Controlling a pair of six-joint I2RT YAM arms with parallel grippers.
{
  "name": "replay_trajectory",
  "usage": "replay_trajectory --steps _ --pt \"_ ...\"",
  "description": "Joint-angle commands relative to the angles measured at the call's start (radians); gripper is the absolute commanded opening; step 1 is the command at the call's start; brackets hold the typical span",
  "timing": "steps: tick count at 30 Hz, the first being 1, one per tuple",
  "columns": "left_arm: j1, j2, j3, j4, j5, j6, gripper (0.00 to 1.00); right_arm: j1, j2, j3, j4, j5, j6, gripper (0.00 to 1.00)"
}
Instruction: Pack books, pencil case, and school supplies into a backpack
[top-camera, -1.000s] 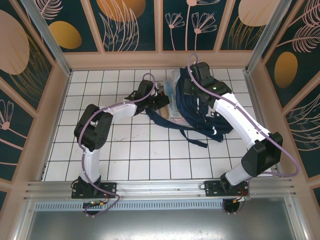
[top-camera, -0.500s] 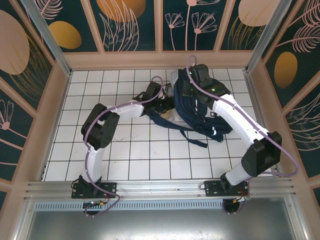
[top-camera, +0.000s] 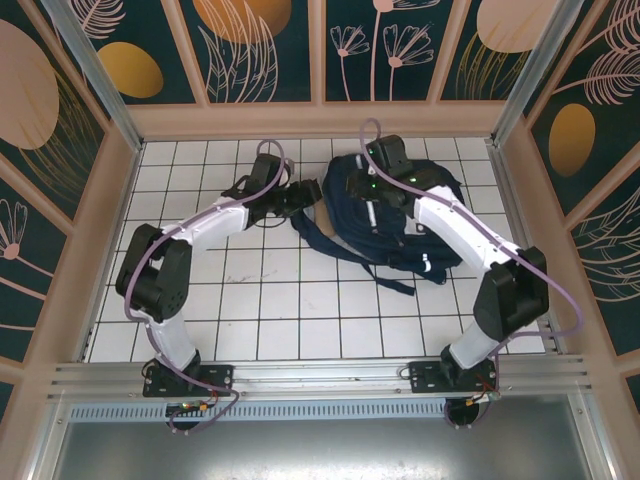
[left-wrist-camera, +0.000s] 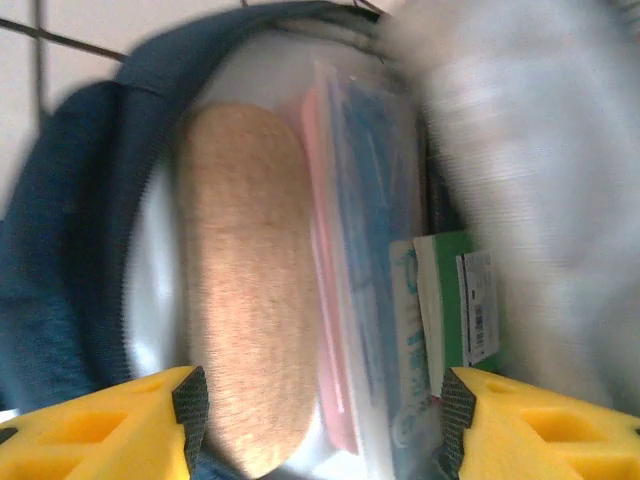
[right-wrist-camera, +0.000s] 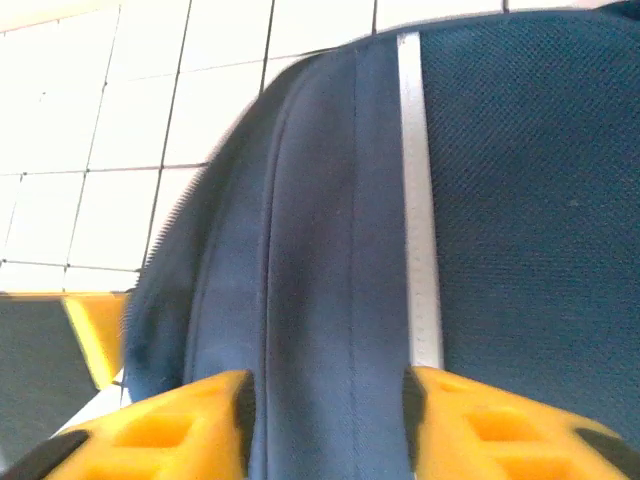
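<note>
The navy backpack (top-camera: 395, 240) lies at the back right of the table, straps trailing left. In the left wrist view its mouth (left-wrist-camera: 90, 200) gapes, and inside stand a tan oblong pencil case (left-wrist-camera: 245, 300), a clear packet of school supplies (left-wrist-camera: 375, 270) with pink and light-blue contents, and a green booklet (left-wrist-camera: 455, 300) of the books. My left gripper (left-wrist-camera: 320, 420) (top-camera: 308, 193) is open just outside that mouth, holding nothing. My right gripper (right-wrist-camera: 325, 420) (top-camera: 365, 205) hovers open over the backpack's top fabric (right-wrist-camera: 330, 230), beside a white stripe (right-wrist-camera: 418, 200).
The white tiled table (top-camera: 250, 290) spreads left of and in front of the backpack. Wooden walls (top-camera: 115, 200) box it in on three sides. Dark straps (top-camera: 395, 283) trail toward the front. The view into the bag is motion-blurred on its right.
Both grippers have gone from shut to open. The left arm has pulled back leftward from the backpack mouth. The bag's fabric now covers the contents seen from above a second ago.
</note>
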Motion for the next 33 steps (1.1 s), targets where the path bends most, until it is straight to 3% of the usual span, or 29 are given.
replay_trajectory --steps 1,4,9,11,13,15,17,21,22,26,33 --pt "0.021 0.037 0.015 -0.108 -0.069 0.107 0.65 0.012 -0.014 -0.017 -0.008 -0.046 0.021 0.60" --pt "0.046 0.117 0.075 -0.151 -0.087 0.169 0.65 0.012 -0.060 -0.055 -0.009 -0.029 0.040 0.68" --pt "0.064 0.260 0.234 -0.219 -0.103 0.248 0.65 0.015 -0.144 -0.176 -0.009 -0.027 0.102 0.66" --pt "0.068 0.312 0.298 -0.237 -0.074 0.265 0.69 0.022 -0.185 -0.241 -0.006 -0.016 0.134 0.65" --pt "0.068 0.363 0.356 -0.242 -0.046 0.269 0.80 0.027 -0.232 -0.327 0.004 -0.010 0.182 0.65" --pt "0.068 0.402 0.397 -0.242 -0.004 0.264 0.80 0.042 -0.277 -0.404 0.009 -0.006 0.231 0.64" --pt "0.068 0.428 0.404 -0.219 0.041 0.252 0.68 0.063 -0.318 -0.477 0.014 -0.004 0.273 0.64" --pt "0.068 0.426 0.358 -0.166 0.071 0.229 0.08 0.080 -0.366 -0.602 0.030 0.002 0.347 0.62" --pt "0.070 0.413 0.335 -0.155 0.060 0.224 0.00 0.080 -0.371 -0.627 0.041 0.012 0.358 0.61" --pt "0.078 0.326 0.197 -0.099 0.007 0.194 0.00 0.061 -0.345 -0.657 0.070 0.074 0.346 0.58" --pt "0.093 0.056 -0.147 -0.008 -0.092 0.146 0.00 -0.005 -0.204 -0.558 0.114 0.124 0.220 0.57"
